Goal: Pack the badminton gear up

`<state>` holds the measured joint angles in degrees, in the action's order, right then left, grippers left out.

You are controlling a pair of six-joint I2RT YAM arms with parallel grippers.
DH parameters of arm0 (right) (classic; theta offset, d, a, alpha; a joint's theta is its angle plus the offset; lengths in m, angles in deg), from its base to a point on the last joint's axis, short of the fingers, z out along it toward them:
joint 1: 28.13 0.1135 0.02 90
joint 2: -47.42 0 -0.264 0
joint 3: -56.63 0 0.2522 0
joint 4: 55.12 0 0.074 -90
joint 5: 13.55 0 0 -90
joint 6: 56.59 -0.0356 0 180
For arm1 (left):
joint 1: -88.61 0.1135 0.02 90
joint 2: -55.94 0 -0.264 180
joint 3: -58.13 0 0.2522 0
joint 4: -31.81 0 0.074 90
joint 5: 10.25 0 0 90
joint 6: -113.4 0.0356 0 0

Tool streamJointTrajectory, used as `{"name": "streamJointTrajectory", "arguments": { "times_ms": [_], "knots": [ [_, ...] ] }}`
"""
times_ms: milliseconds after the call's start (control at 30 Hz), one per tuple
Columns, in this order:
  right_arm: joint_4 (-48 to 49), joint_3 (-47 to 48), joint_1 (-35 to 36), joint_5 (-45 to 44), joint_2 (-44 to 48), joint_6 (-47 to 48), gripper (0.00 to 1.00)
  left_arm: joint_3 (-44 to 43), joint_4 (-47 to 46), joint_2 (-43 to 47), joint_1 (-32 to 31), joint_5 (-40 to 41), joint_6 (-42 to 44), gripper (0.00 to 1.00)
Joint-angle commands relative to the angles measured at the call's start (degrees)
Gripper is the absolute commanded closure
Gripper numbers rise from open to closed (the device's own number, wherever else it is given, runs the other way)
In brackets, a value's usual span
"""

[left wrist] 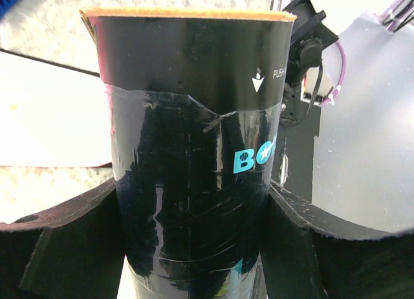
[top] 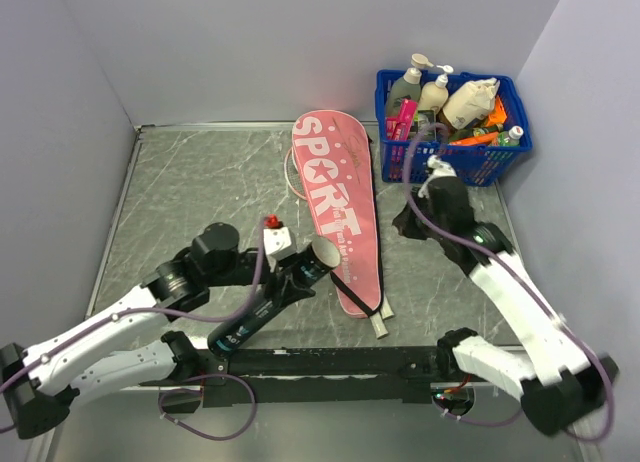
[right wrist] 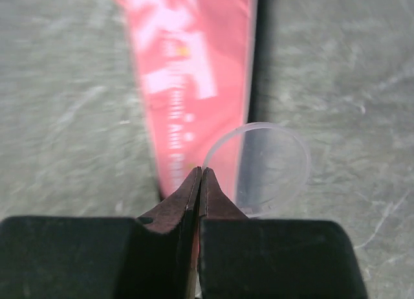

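A slim black tube (top: 240, 327) is gripped around its middle by the left tool (left wrist: 194, 247), near the front of the tabletop (top: 200, 182). A clear round lid (right wrist: 272, 169) is pinched at its rim by the right tool (right wrist: 201, 176), closed tight, over the pink cover (top: 340, 217). Capping seems to be in hand; next, the lid must be lined up squarely with the tube's mouth.

- slim black tube (left wrist: 194, 182): glossy black skin, creased shiny tape bands, raw tan cardboard-like rim.
- racket cover (top: 340, 207): pink, cloth-like, matt, with white printed lettering.
- clear lid (right wrist: 272, 169): thin translucent plastic, smooth.
- table (top: 200, 182): grey marbled top, matt.
- basket (top: 490, 162): blue plastic lattice, faint sheen.
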<state>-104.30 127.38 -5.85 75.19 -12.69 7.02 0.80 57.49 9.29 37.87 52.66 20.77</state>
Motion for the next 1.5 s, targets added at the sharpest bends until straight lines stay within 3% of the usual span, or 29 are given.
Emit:
{"name": "streamJointTrajectory", "arguments": {
  "times_ms": [0, 300, 467, 700, 1033, 1467],
  "knots": [
    [-2.9, 4.3, 0.3, 7.7, 10.3, 5.5, 1.00, -6.1, -1.0, -5.3, -2.3, 1.8, 0.2, 0.99],
    [-7.0, 8.9, 1.0, 30.1, 17.5, 7.9, 1.00, -10.5, 4.1, -13.3, -11.9, 12.6, 4.6, 0.99],
    [-7.6, 9.4, 1.0, 39.9, 17.9, 8.0, 1.00, -8.6, 4.0, -13.2, -17.6, 18.2, 6.3, 0.99],
    [-6.7, 6.5, 3.7, 48.1, 19.7, 8.1, 1.00, -3.6, 1.2, -7.6, -20.3, 21.4, 7.3, 0.99],
    [-4.2, 4.3, 17.7, 42.0, 17.8, 5.0, 1.00, -1.4, -0.1, -3.0, -20.4, 22.3, 7.1, 0.99],
    [-2.2, 6.1, 22.5, 38.5, 13.1, 5.3, 1.00, -1.3, 0.2, -2.7, -20.4, 20.8, 6.6, 0.99]
  ]
}}
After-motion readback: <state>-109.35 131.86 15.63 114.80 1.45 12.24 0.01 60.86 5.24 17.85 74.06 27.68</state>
